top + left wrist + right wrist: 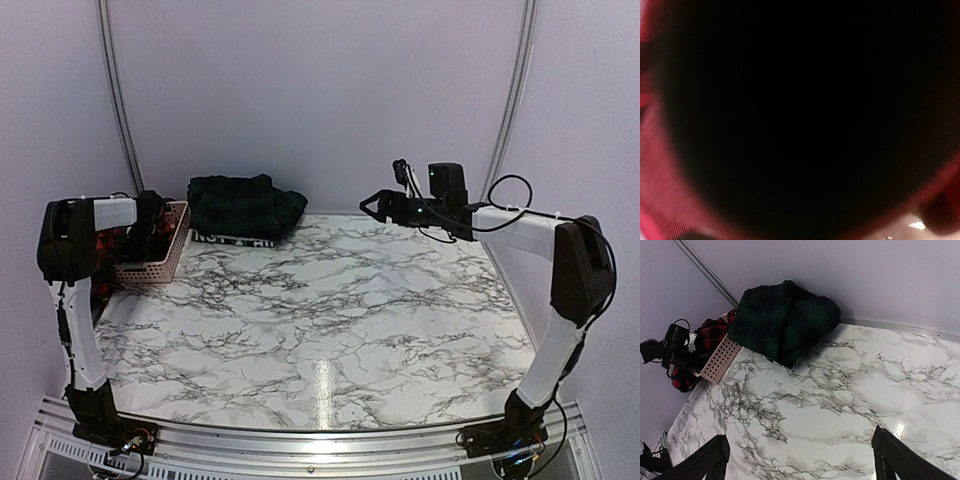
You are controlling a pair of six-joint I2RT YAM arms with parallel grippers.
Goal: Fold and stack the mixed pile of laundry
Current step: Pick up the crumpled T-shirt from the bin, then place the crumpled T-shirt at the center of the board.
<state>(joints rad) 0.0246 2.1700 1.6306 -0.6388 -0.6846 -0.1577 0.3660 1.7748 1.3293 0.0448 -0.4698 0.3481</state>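
L gripper (145, 235) shut, down in basket (720, 362) amid red shirt (712, 332); hold unconfirmed, wrist cam dark. R gripper (800, 440) wide open, empty. Cloth prob soft, light, floppy; pinch edge.

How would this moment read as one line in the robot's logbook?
left gripper: shut, in basket at checked shirt | right gripper: open, raised over table | green plaid piece: heaped at far edge

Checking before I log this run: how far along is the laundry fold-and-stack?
Done: little for sure. The dark green plaid piece sits loosely bundled on a navy piece at the back of the table. In hand: left gripper is shut inside the pink basket among the red-and-black checked shirt, grip unconfirmed; right gripper open, hovering. Left: fold and stack the shirt.
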